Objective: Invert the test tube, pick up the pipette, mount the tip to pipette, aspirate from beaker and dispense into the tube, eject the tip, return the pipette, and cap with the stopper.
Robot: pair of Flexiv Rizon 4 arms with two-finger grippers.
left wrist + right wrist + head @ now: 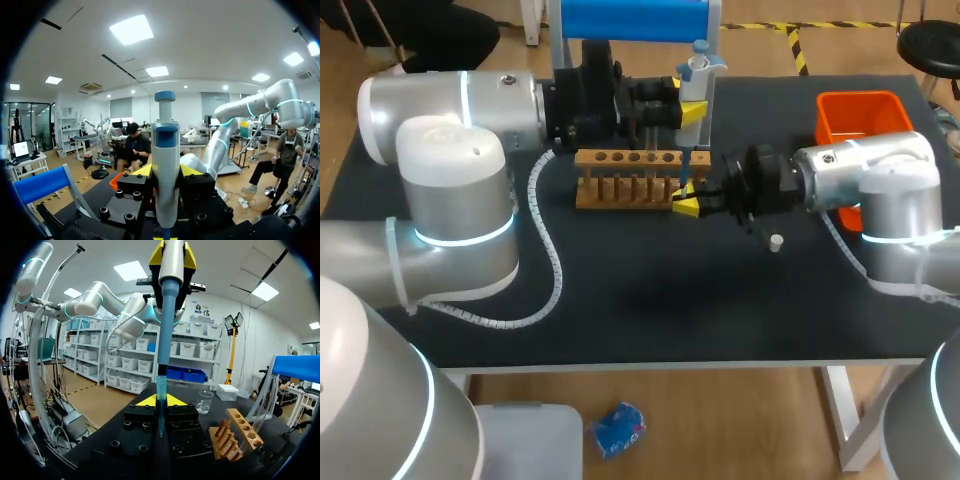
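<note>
Close by the right end of the rack [640,185], the tip [160,387] stands upright, pinched between the closed fingers of your right gripper [160,401]. The pipette [167,315] hangs straight above it, its nose all but touching the tip's mouth. It is clamped firmly in your left gripper [692,112]. You're on the mounting step, I'd say. Next comes a slight shift left and up by your right gripper to seat that tip, with the pipette held still.

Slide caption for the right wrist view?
Right gripper holds a pipette tip upright beneath the pipette held by the left gripper.
</note>
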